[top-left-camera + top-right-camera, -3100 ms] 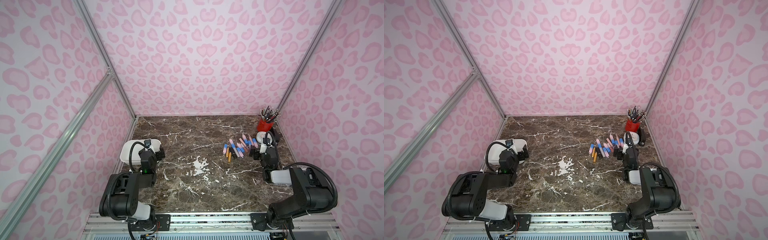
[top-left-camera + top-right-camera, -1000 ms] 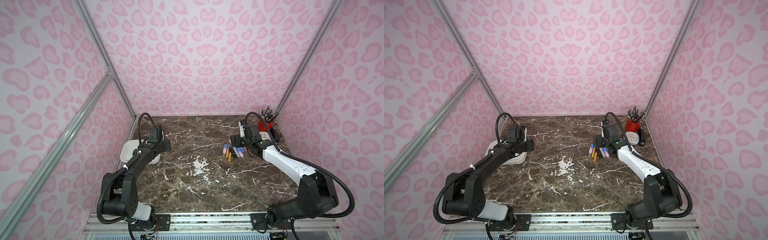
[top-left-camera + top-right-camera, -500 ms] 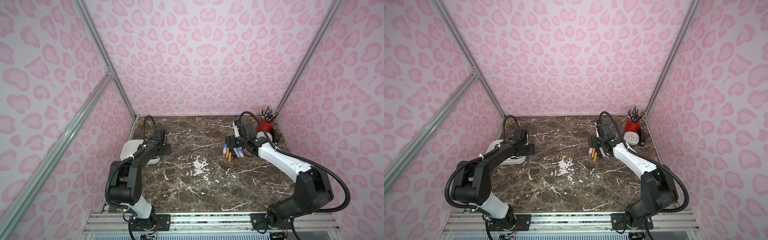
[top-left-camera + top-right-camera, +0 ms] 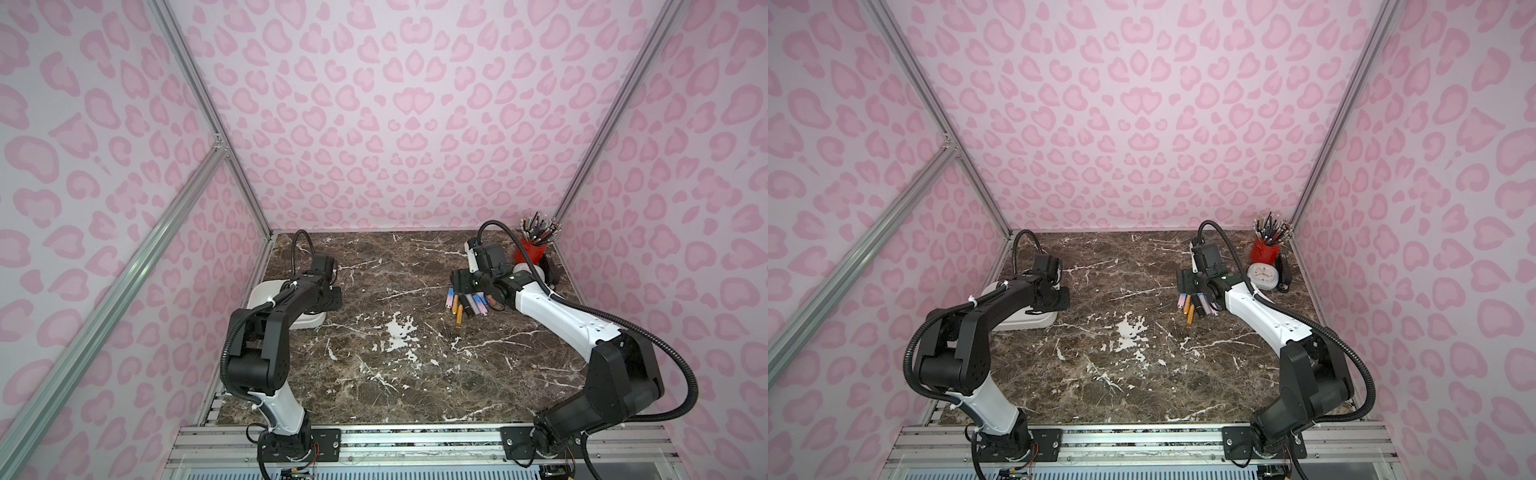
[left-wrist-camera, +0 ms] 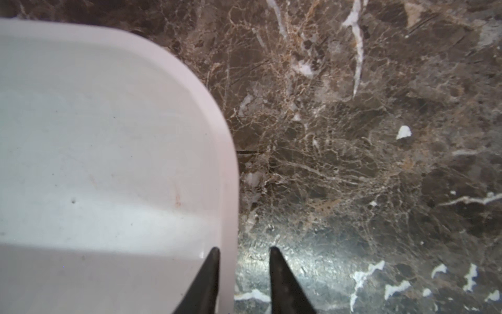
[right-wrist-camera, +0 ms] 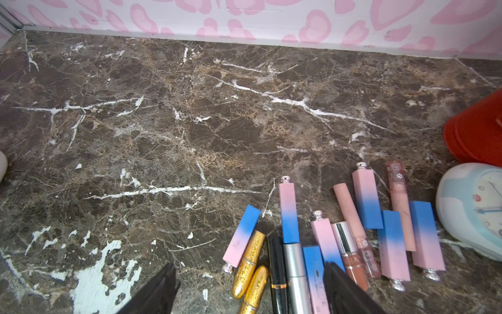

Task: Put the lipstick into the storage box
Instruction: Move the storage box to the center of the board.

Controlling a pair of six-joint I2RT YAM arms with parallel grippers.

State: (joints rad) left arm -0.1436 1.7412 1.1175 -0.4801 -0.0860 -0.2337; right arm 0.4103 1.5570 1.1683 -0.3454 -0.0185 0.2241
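The white storage box (image 4: 261,297) (image 4: 1034,322) lies at the table's left edge. My left gripper (image 4: 332,300) (image 4: 1061,301) (image 5: 243,251) is closing on the box's right wall (image 5: 229,163), one finger inside and one outside; the inside shows nothing in it. Several lipsticks (image 4: 466,305) (image 4: 1196,308) (image 6: 326,239) lie in a loose row at the right, pink-and-blue, gold, black and silver. My right gripper (image 4: 459,283) (image 4: 1184,283) (image 6: 250,288) hangs open well above the row's left end, holding nothing.
A red pen cup (image 4: 534,254) (image 4: 1265,252) (image 6: 475,136) stands at the back right corner. A white clock (image 4: 1262,276) (image 6: 472,212) and a black object (image 4: 1284,275) lie in front of it, close to the lipsticks. Walls close in the table.
The left gripper has come down onto the box's right wall and is closing on it. The right gripper has moved left along the row of lipsticks, still open.
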